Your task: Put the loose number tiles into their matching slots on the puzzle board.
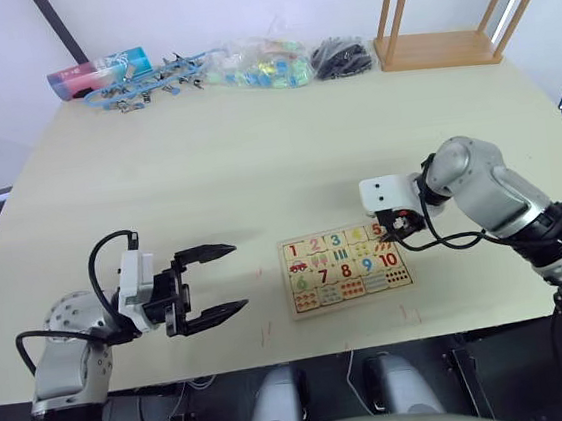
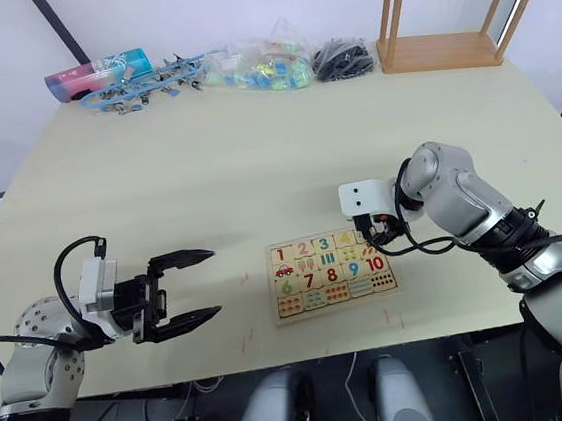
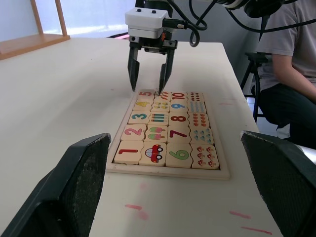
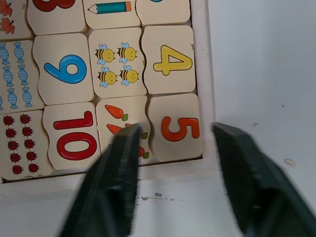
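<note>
The puzzle board (image 1: 296, 315) lies near the table's front edge, right of centre. The number tiles sit in its top-row slots: 1 (image 3: 129, 151), 2 (image 3: 133, 132), 3 (image 3: 139, 117), 4 (image 4: 172, 60) and 5 (image 4: 178, 129). No loose tile lies on the table. My right gripper (image 1: 400, 226) hangs open over the board's far right corner. Its fingers straddle the 5 tile and hold nothing. My left gripper (image 1: 238, 275) is open and empty, a short way left of the board, pointing at it.
An upturned wooden stool (image 1: 440, 48) stands at the back right. Along the back edge lie black cables (image 1: 343, 58), clear bags of coloured pieces (image 1: 256, 64), blue clips (image 1: 142, 87) and a blue cylinder (image 1: 96, 72). A person (image 3: 286, 74) sits beyond the table's right side.
</note>
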